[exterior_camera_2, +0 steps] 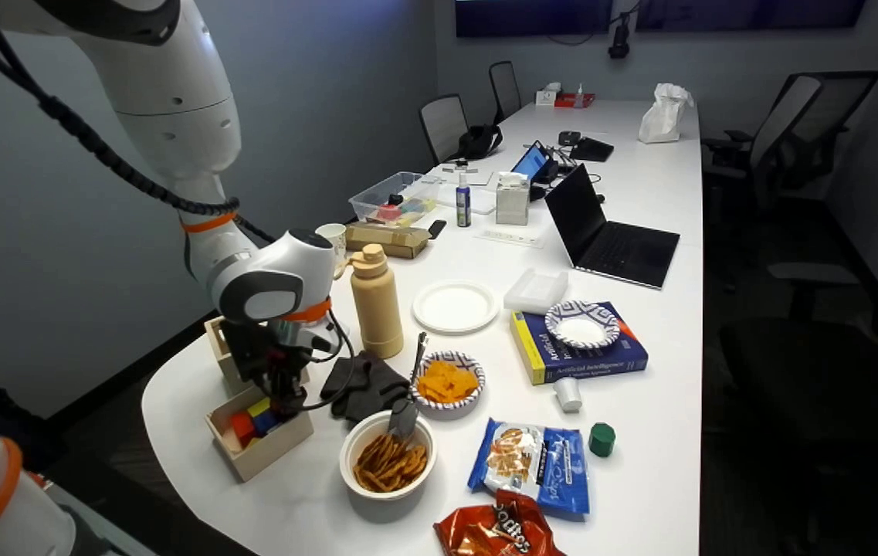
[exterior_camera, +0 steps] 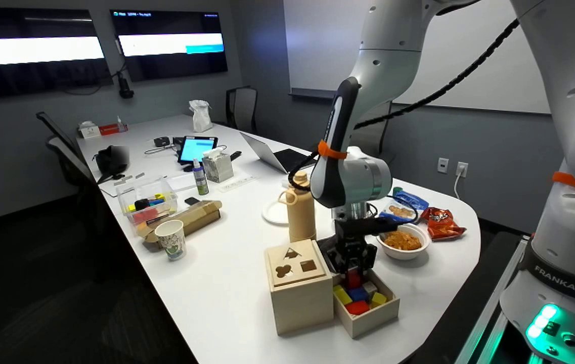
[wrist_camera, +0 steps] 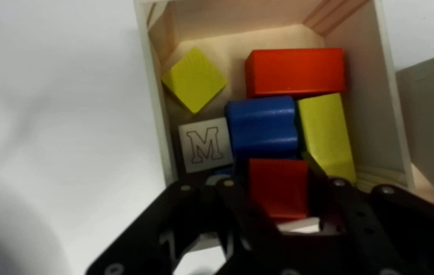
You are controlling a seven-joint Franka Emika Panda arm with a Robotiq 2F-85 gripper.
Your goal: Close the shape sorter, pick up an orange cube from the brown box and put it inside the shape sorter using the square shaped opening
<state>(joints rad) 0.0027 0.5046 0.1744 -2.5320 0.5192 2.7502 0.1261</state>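
The lid is on the shape sorter at the lower centre of an exterior view, so closing looks done and picking seems the step in hand. The end effector appears clenched on the orange-red block at the lower centre of the wrist view, a finger on either side; whether it is a true cube cannot be told.

A good lift would go straight up until the block clears the open wooden box, then leftward in that exterior view to the square opening, on the lid's box side. Its edges should be squared to the opening before lowering; a skewed corner could catch.

In the wrist view the box also holds a small yellow block at upper left, an oblong red block at upper right, and a blue lobed block between an M-marked wooden block and a longer yellow block. At the lower centre of an exterior view, a white bowl holds brown crisps.
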